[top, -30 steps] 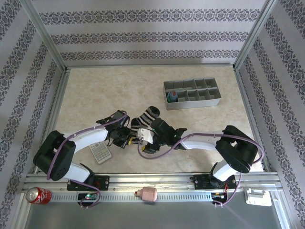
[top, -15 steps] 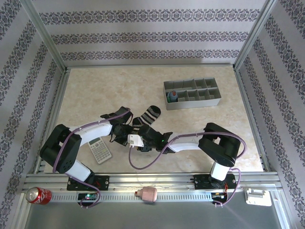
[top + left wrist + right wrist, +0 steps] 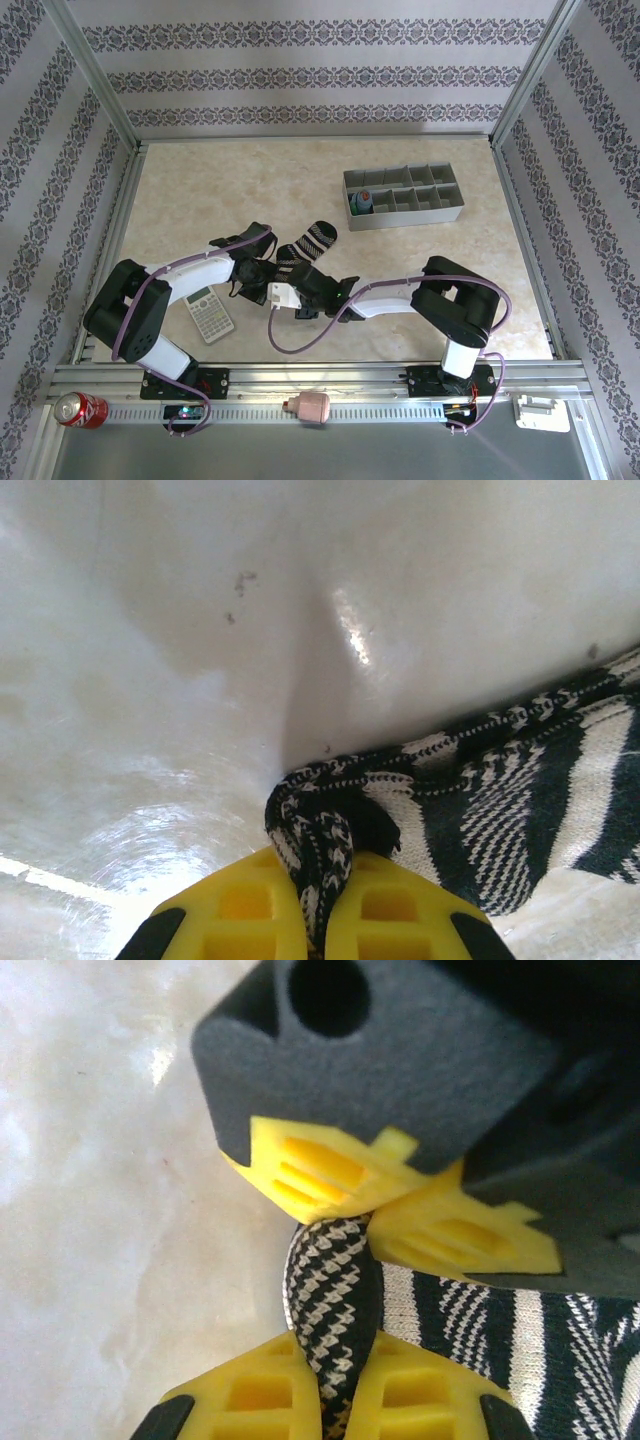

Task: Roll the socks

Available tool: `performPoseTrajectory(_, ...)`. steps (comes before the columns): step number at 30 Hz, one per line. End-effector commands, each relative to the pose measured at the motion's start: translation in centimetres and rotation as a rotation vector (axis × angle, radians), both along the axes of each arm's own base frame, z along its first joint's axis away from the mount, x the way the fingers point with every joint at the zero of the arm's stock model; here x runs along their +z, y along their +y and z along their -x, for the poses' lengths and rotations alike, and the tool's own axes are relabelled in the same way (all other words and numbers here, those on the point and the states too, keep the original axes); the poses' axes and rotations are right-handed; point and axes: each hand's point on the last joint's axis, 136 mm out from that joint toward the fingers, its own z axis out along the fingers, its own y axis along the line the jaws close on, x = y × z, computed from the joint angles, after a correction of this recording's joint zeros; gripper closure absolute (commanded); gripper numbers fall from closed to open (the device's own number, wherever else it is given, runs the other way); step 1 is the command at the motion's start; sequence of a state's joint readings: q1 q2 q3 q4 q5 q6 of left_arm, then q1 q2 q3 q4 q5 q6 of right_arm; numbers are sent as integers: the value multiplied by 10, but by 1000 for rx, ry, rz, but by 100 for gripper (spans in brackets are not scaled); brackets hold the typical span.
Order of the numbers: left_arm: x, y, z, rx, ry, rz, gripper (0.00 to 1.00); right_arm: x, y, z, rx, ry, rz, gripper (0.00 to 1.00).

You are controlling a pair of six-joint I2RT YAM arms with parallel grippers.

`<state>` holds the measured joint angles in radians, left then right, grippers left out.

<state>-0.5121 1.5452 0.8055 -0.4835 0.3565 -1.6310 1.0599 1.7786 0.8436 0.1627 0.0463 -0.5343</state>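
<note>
Since the left gripper and right gripper are both clenched on one bunched end of the black-and-white striped sock, lying on the table between the arms, rolling seems barely begun; most of its length lies unrolled

Both arms bend low and reach inward, forearms converging. The left gripper and right gripper meet tip to tip, each pinched tight on a fold of the striped sock.
</note>
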Motion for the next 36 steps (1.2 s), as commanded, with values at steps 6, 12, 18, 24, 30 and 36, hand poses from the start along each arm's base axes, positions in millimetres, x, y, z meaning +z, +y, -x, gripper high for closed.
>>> performPoseTrajectory(6, 10, 28, 9, 44, -10, -72, 64, -19, -20, 25, -101, 484, -96, 100)
performPoseTrajectory(12, 33, 30, 3, 40, -108, -51, 39, -38, -32, 34, -183, 744, -111, 100)
performPoseTrajectory(18, 42, 10, 3, -13, -195, 66, 50, -46, -39, 30, -271, 934, -140, 100)
performPoseTrajectory(24, 36, -3, 4, -42, -234, 113, 57, -53, -47, 27, -321, 1055, -105, 100)
performPoseTrajectory(30, 23, -10, -12, -62, -280, 114, 46, -54, -50, 22, -373, 1159, -92, 100)
performPoseTrajectory(36, 4, -10, -13, -97, -254, 74, 47, -51, -46, 10, -422, 1235, -117, 100)
